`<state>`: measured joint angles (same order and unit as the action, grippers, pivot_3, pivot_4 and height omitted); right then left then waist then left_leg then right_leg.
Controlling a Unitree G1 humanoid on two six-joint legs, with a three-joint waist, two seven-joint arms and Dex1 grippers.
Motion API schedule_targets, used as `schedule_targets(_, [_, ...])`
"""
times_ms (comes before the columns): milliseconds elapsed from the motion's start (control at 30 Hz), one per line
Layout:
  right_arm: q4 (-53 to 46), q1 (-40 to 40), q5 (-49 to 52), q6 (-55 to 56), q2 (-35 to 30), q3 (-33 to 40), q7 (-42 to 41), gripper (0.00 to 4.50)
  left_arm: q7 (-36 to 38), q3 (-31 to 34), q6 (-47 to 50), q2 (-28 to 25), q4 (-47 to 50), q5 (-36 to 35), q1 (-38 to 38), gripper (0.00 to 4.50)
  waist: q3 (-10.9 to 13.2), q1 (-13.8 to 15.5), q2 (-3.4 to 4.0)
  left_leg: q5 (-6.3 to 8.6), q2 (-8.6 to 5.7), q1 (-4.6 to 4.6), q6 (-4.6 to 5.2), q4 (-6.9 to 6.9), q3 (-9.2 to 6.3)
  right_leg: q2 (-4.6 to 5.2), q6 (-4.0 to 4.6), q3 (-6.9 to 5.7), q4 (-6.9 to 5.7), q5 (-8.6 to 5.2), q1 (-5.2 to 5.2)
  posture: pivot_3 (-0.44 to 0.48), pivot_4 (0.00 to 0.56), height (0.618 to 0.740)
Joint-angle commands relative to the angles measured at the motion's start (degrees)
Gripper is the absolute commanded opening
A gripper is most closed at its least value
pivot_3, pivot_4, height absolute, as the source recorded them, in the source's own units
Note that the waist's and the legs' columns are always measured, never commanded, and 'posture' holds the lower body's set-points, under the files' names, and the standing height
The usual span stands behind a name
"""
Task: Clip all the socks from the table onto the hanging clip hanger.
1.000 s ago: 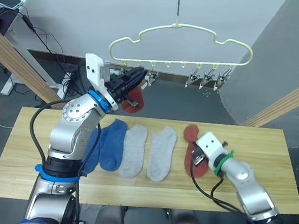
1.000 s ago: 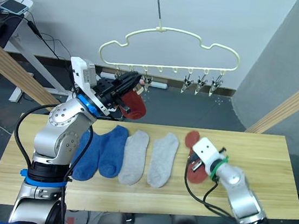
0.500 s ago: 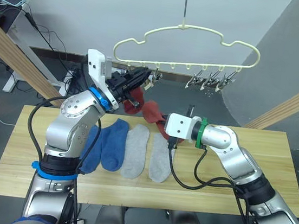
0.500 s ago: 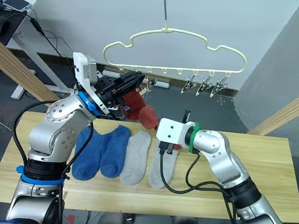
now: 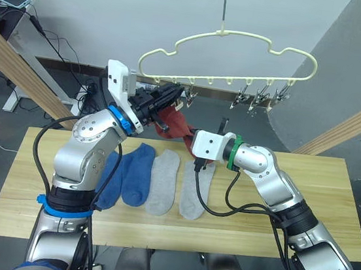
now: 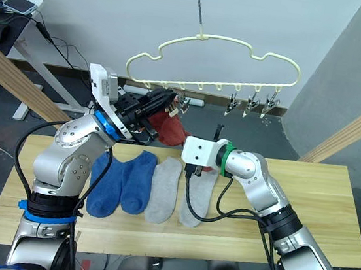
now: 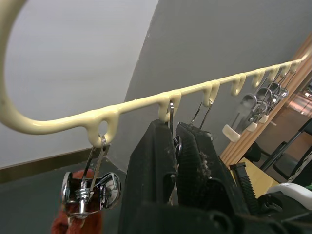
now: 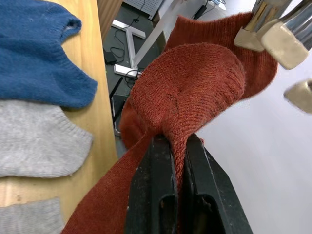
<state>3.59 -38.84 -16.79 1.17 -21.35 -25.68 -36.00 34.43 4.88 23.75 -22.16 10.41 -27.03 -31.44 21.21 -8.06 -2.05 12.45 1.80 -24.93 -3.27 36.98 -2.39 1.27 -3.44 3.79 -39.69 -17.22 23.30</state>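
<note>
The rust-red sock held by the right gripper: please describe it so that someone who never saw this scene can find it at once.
Start at the pale-yellow clip hanger above the wooden table. Under its left clips, the right gripper pinches a rust-red sock in the air. A second rust-red sock hangs just behind it from a clip, and the blue socks and grey socks lie flat on the table.

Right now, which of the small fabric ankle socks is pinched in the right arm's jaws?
One rust-red fabric ankle sock, lifted off the table beside the other red sock already hanging from a clip. The two blue socks and two grey socks lie flat on the wooden table.
</note>
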Motion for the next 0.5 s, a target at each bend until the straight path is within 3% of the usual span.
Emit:
schedule_targets(33, [-0.84,-0.97,-0.33,2.52,0.86,1.57,1.52,0.00,0.52,0.78,-0.32,-0.47,2.94,-1.18,0.22,0.07,0.00,0.00,0.00,0.00,0.00,0.00,0.00,0.00,-0.01,0.00,0.00,-0.01,-0.01,0.00,0.00,-0.258,0.366,0.732])
schedule_targets(500, [-0.86,-0.99,-0.47,4.51,1.53,2.85,2.47,0.00,0.29,0.76,-1.11,-0.53,2.25,-0.50,0.27,0.07,0.00,0.00,0.00,0.00,0.00,0.01,0.00,0.01,-0.02,0.00,0.00,-0.01,-0.07,0.00,0.00,-0.256,0.365,0.732])
